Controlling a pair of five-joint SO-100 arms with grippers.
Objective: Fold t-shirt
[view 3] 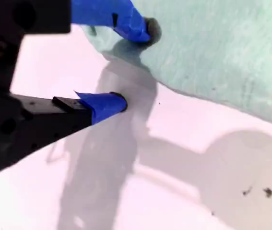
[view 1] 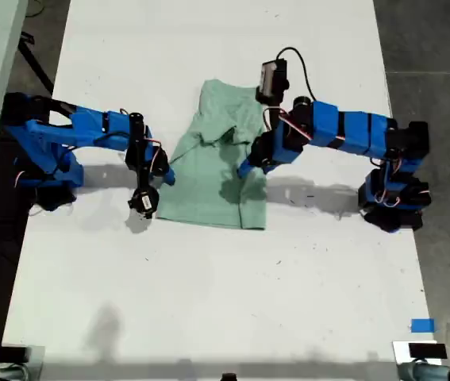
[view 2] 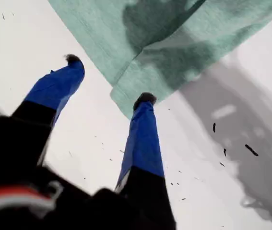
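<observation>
One t-shirt [view 1: 213, 171], two arms, one white tabletop [view 1: 209, 302].
The t-shirt lies rumpled at upper centre of the exterior view; my first end effector [view 2: 108, 78] and my second end effector [view 3: 136, 66] both gape at its edge.

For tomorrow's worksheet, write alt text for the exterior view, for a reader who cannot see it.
A pale mint-green t-shirt, partly folded, lies on a white table between two blue robot arms reaching in from the exterior view's left and right. Both grippers sit at the shirt's edges.
</observation>
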